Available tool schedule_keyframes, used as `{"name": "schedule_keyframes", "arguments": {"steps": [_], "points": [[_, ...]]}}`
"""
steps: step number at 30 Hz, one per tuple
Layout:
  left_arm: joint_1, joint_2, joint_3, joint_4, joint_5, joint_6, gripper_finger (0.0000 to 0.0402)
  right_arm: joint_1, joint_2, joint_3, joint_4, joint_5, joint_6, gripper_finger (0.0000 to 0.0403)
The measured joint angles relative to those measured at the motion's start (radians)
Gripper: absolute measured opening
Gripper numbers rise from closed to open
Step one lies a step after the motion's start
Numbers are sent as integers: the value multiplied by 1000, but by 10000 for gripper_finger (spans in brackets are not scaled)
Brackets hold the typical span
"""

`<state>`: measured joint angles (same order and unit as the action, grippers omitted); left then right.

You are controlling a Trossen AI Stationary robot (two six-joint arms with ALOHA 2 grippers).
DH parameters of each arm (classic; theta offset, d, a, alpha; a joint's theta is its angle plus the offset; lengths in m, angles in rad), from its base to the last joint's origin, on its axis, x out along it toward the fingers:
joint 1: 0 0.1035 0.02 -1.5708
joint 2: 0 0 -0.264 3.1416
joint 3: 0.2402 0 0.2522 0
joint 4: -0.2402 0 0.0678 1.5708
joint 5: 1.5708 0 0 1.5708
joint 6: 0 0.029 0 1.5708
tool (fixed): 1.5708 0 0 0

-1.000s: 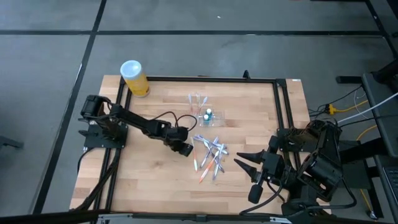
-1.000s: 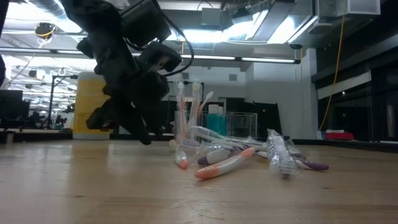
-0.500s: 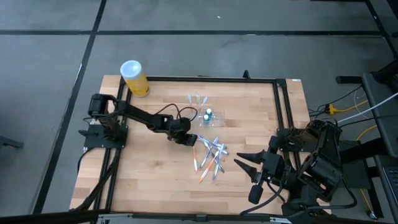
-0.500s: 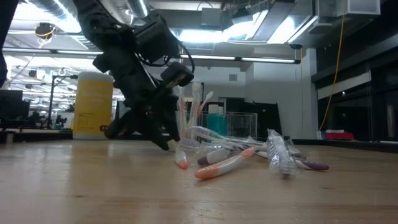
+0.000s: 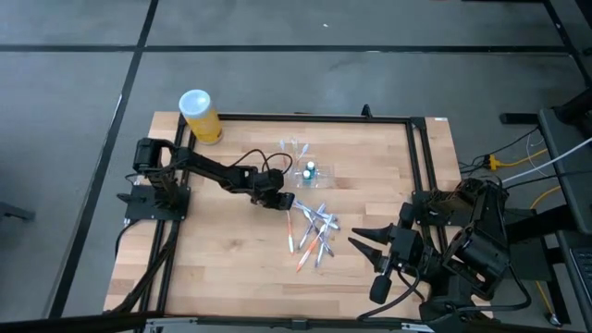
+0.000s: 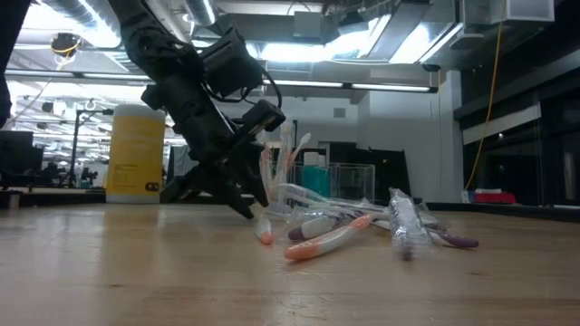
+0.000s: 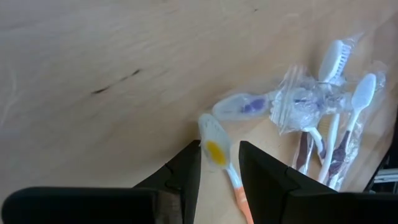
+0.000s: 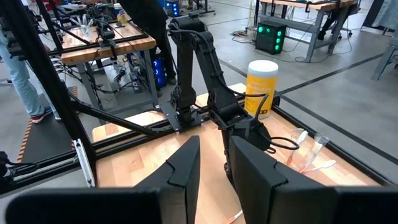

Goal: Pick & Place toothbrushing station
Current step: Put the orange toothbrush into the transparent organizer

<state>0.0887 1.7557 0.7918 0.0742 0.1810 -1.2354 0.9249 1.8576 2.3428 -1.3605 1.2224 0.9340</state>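
The left hand (image 5: 283, 201) hangs low over the middle of the desk (image 5: 222, 268), its arm stretched out from the left mount, and it sits right at the far-left edge of the toothbrush pile (image 5: 313, 233). The reach and the low, tilted pose suggest it is lining up on something in this cluster, not resting. Its fingers (image 7: 186, 168) stand partly apart with nothing between them; in the left wrist view an orange-handled brush (image 7: 219, 155) with a yellow-marked head lies on the wood in the gap ahead of them, not pinched. The brushes lie loose and crossed, some in clear wrappers, likely spilled there as clutter. The station (image 5: 305, 169), a clear holder with a small blue-green item inside, stands upright just beyond the pile, toward the desk's far side, with a few toothbrushes standing in a clear cup at its left. It is near the left hand but apart from it, a little farther from the robot and to the right. So the hand looks closer to the brushes than to the station. The yellow canister (image 5: 199, 115) stands at the far left corner, well clear. The right hand (image 5: 361, 242) waits at the desk's right side, fingers partly apart and empty.
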Motion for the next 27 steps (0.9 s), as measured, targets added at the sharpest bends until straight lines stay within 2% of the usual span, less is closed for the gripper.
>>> {"name": "schedule_keyframes", "arguments": {"steps": [8, 23, 27], "points": [[0, 0, 0, -5, -4, 1, 91, 0, 0, 0, 0, 0, 0, 91], [-1, -1, 0, -2, 3, 19, 8, 0, 0, 0, 3, 0, 15, 91], [-1, -7, 0, 6, 3, 19, 3, 0, 0, 0, 3, 0, 28, 91]]}}
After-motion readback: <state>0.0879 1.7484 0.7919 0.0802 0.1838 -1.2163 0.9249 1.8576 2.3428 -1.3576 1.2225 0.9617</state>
